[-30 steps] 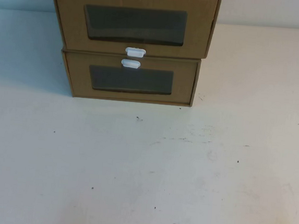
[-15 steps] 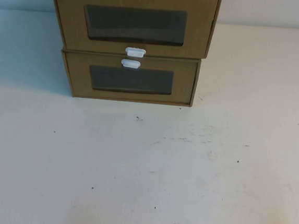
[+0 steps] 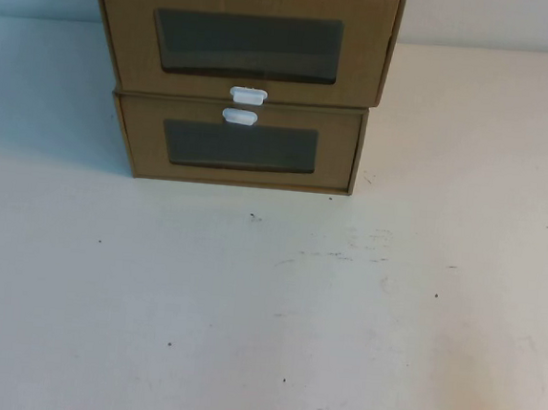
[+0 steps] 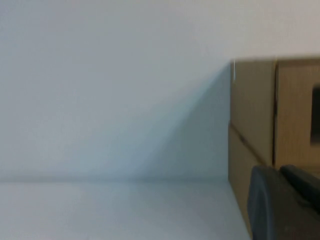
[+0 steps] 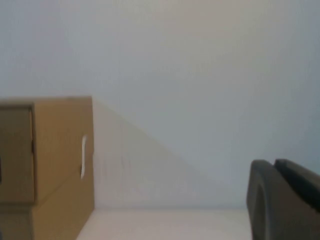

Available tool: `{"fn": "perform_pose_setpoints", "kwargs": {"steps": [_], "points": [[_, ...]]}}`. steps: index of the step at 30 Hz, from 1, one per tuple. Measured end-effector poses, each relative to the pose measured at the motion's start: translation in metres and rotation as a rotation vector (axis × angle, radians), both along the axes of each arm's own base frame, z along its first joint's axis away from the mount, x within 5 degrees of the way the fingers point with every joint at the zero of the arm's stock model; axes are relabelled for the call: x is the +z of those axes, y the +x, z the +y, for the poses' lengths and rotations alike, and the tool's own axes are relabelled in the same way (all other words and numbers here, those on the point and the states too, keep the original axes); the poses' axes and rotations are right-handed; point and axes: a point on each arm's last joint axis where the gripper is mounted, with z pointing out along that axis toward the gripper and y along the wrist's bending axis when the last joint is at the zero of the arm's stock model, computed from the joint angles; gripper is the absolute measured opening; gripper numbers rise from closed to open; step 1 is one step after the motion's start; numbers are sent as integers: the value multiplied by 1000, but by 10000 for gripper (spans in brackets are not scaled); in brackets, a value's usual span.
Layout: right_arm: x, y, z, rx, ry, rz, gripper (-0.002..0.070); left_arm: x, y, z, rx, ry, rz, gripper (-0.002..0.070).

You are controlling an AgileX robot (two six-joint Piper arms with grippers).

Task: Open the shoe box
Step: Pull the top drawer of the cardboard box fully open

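Observation:
Two brown cardboard shoe boxes are stacked at the back of the table, the upper box (image 3: 245, 39) on the lower box (image 3: 239, 144). Each front has a dark window and both fronts are closed. A white pull tab (image 3: 248, 95) sits at the bottom of the upper front, and another tab (image 3: 239, 117) at the top of the lower front. Neither arm shows in the high view. My left gripper (image 4: 277, 170) is shut and empty, well off the stack's left side (image 4: 252, 115). My right gripper (image 5: 274, 162) is shut and empty, away from the stack's right side (image 5: 55, 150).
The white table (image 3: 265, 310) stretches in front of the boxes, with small dark specks on it. A pale wall (image 4: 125, 75) rises directly behind the stack.

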Motion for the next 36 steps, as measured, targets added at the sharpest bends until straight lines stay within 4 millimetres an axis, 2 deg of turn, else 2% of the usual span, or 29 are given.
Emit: {"fn": "perform_pose_setpoints", "kwargs": {"steps": [6, 14, 21, 23, 26, 29, 31, 34, 36], "points": [[16, -7, -2, -21, 17, -194, -13, 26, -9, 2, 0, -69, -301, -4], [23, -11, -3, -27, 32, -280, -14, 34, -13, 3, -2, -89, -402, -4], [50, -30, -7, 40, 198, -578, -14, 59, -35, 8, -90, -314, -744, -4], [71, -39, -7, 82, 254, -646, -14, 77, -42, 8, -121, -355, -802, -4], [110, -56, -8, 136, 310, -701, -14, 117, -58, 7, -156, -374, -846, -4], [156, -78, -10, 181, 367, -732, -14, 156, -76, 5, -183, -381, -841, -4], [182, -82, -9, 197, 386, -692, -13, 181, -79, 4, -190, -385, -791, -4], [216, -72, -5, 207, 384, -517, -14, 215, -68, 1, -185, -391, -613, -4], [232, -57, -2, 199, 367, -370, -14, 233, -50, -1, -175, -397, -439, -4]]}}
